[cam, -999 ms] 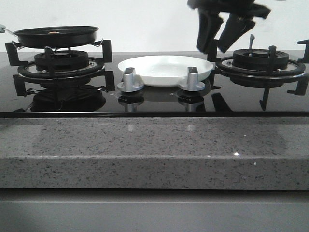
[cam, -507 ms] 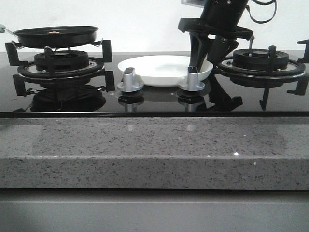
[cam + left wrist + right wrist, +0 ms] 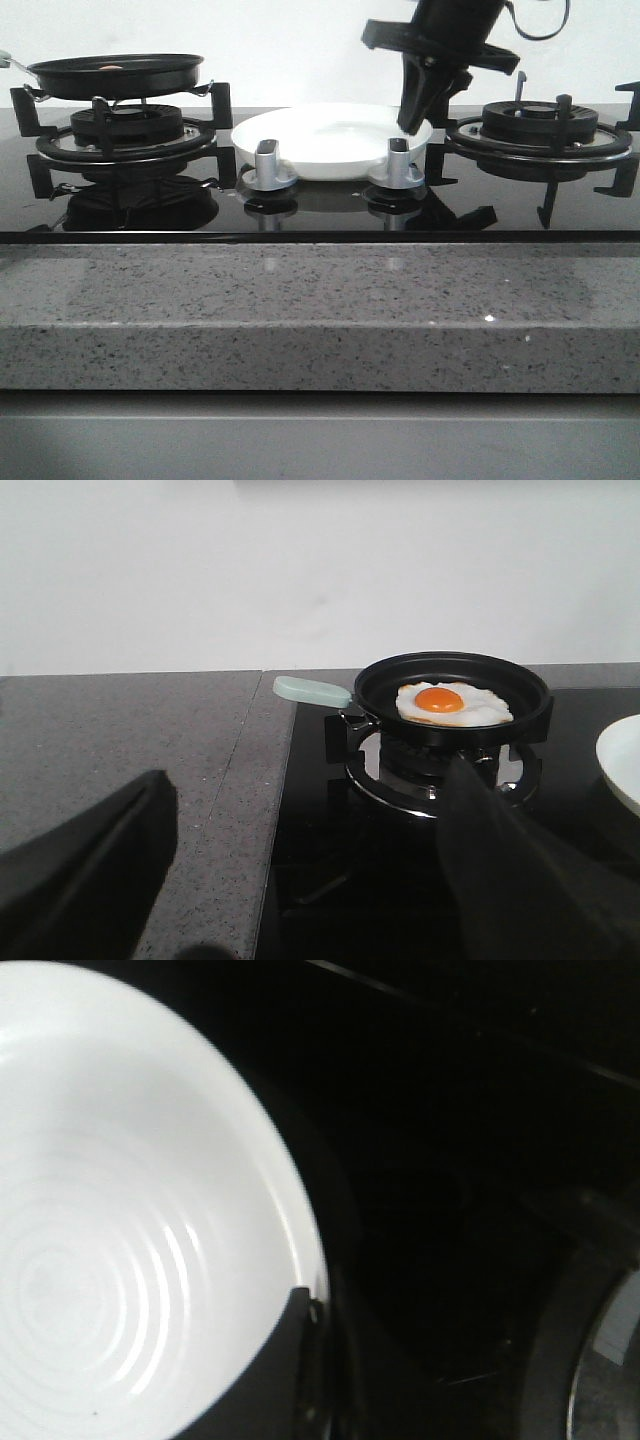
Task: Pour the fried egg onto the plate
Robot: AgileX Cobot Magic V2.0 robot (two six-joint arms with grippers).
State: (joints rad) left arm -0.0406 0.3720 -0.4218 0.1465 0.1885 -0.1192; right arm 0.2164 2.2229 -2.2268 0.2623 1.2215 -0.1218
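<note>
The right gripper (image 3: pixel 412 122) is clamped on the plate (image 3: pixel 320 143) rim at its 3 o'clock edge — a thin pinch that might slip. The left gripper (image 3: pixel 300 880) gapes, empty. Further, at 10 o'clock, the fried egg (image 3: pixel 452 703) lies in the pan (image 3: pixel 452 692).

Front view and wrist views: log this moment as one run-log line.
right tool: shut on plate rim, right side | left tool: open, holding nothing | fried egg: in black pan on left burner | pour: not begun

front view low across the hob, wrist views nearer, all sharing the plate (image 3: pixel 330 140)
</note>
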